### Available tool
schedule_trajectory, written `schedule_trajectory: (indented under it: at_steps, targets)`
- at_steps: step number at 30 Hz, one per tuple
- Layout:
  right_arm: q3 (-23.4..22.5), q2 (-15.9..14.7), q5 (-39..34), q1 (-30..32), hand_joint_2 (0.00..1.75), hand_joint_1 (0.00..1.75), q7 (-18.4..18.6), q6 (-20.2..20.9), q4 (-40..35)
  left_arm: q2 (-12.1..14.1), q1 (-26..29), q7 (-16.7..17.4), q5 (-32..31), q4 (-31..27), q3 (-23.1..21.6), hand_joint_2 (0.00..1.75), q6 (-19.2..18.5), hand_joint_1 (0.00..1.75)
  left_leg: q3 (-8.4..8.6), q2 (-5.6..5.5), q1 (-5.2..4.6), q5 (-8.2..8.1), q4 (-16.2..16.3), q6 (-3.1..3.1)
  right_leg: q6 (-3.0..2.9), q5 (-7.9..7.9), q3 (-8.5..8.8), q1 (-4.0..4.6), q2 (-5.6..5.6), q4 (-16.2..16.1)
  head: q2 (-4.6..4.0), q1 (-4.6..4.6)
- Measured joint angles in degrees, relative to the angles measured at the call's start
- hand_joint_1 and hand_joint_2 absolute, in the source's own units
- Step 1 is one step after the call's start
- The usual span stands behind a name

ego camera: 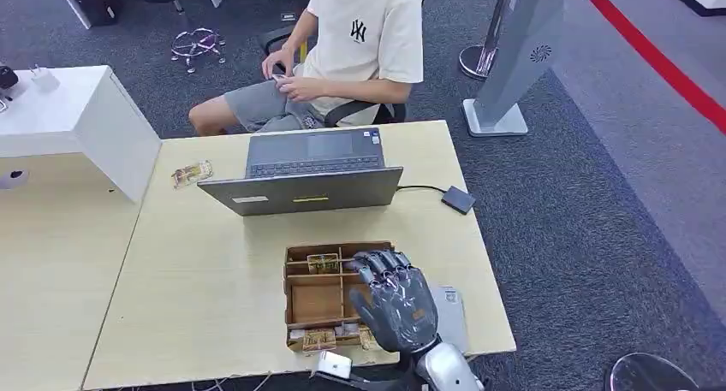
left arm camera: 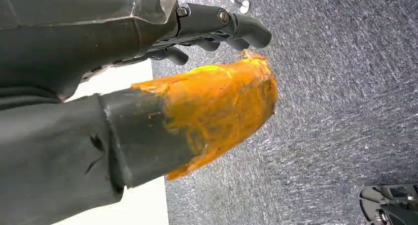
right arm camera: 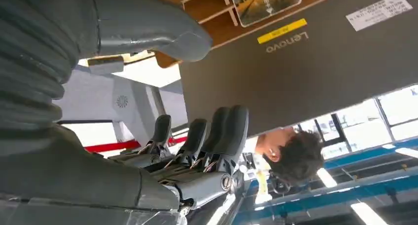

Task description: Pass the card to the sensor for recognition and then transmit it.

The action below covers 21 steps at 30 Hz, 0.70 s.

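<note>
A wooden compartment box point(ego camera: 315, 301) sits at the table's near edge. One card point(ego camera: 323, 263) lies in a far compartment and more cards point(ego camera: 318, 340) in the near row. My right hand point(ego camera: 396, 304) hovers over the box's right side, fingers spread and pointing away, holding nothing. In the right wrist view the right hand point(right arm camera: 197, 146) has its thumb apart from its fingers, with the box point(right arm camera: 207, 8) and a card point(right arm camera: 265, 1) beyond. A small dark sensor point(ego camera: 458, 199) on a cable lies at the table's right. My left hand point(left arm camera: 197, 112), its thumb taped orange, hangs over carpet, empty.
An open laptop point(ego camera: 308, 173) stands mid-table between the box and a seated person point(ego camera: 342, 57). A loose card point(ego camera: 191, 174) lies left of the laptop. A grey flat pad point(ego camera: 451, 318) lies right of the box. A white desk point(ego camera: 60, 109) adjoins the table on the left.
</note>
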Motion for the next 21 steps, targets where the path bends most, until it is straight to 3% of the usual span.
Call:
schedule_trajectory:
  at_steps: [18,21]
  targets:
    - [0.0,-0.5,-0.2,-0.4,1.75,0.82,1.1,0.0,2.6,0.1,0.0,0.1,-0.6,0.0,0.0,0.0,-0.1,0.0,0.0,0.0,0.0,0.0,0.0,0.0,0.0,0.0,0.0,0.0,0.0,0.0,0.0,0.0]
    - [0.0,-0.5,-0.2,-0.4,1.75,0.66,1.1,0.0,2.6,0.1,0.0,0.1,-0.6,0.0,0.0,0.0,-0.1,0.0,0.0,0.0,0.0,0.0,0.0,0.0,0.0,0.0,0.0,0.0,0.0,0.0,0.0,0.0]
